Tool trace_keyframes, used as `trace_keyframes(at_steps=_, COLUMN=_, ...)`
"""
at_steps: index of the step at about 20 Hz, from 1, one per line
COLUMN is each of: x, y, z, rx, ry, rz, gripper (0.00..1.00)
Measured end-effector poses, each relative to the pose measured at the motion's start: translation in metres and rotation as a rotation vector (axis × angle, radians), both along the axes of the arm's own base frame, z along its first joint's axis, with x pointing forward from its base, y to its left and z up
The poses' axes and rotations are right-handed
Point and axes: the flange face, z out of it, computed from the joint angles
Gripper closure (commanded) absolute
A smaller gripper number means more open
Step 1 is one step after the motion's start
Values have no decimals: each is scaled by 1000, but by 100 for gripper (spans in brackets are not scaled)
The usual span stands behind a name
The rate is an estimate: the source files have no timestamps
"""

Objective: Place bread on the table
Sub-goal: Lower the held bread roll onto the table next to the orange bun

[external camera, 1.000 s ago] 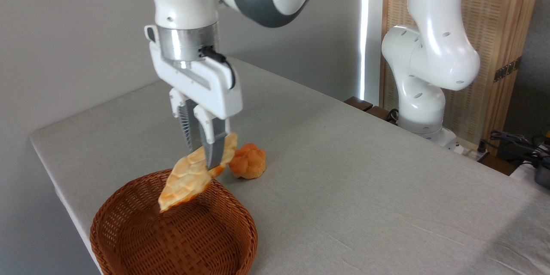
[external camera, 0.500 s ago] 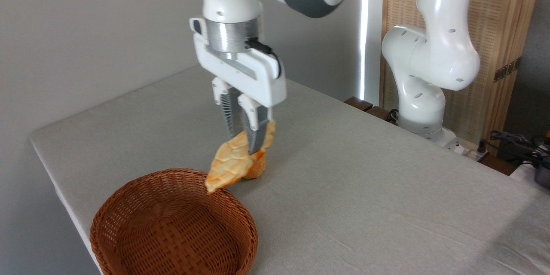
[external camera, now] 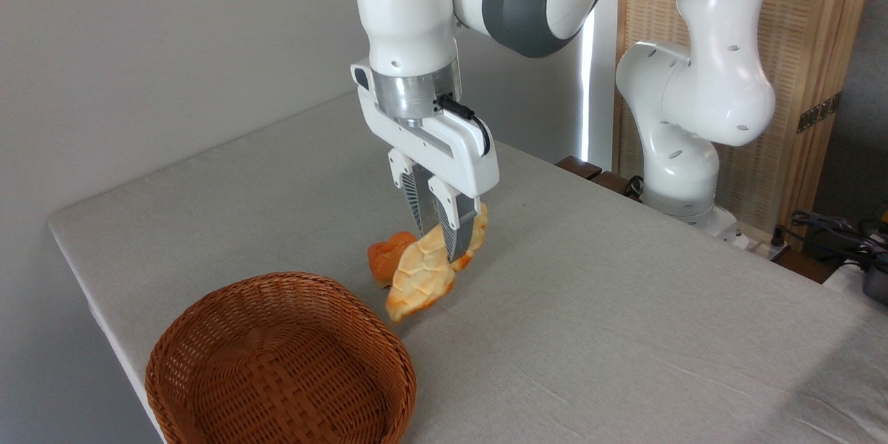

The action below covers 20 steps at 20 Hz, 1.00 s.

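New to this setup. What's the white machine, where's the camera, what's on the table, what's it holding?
The white machine is a robot arm bolted at the table's far right edge, ending in a two-finger gripper. There is one view, from a fixed camera off the table's near left corner, looking down across it.

The gripper is shut on the bread, a long, pale golden loaf that hangs tilted, lower tip down to the left, above the table. Whether that tip touches the cloth, I cannot tell.

On the table lie a small orange bun, partly hidden behind the loaf, and a round brown wicker basket at the near left corner, with nothing visible inside.
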Motion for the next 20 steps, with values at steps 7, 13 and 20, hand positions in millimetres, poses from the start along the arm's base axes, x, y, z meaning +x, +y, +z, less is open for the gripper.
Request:
trace_keyframes(at_steps=7, x=1, y=0, z=-9, rx=10, ry=17, rz=-4, gripper=0)
trace_keyframes(at_steps=13, x=4, y=0, z=-16, rx=13, ry=24, rz=-5, gripper=0)
trace_keyframes(at_steps=20, x=6, y=-1, z=-17, rx=14, ry=15, rz=-7, gripper=0)
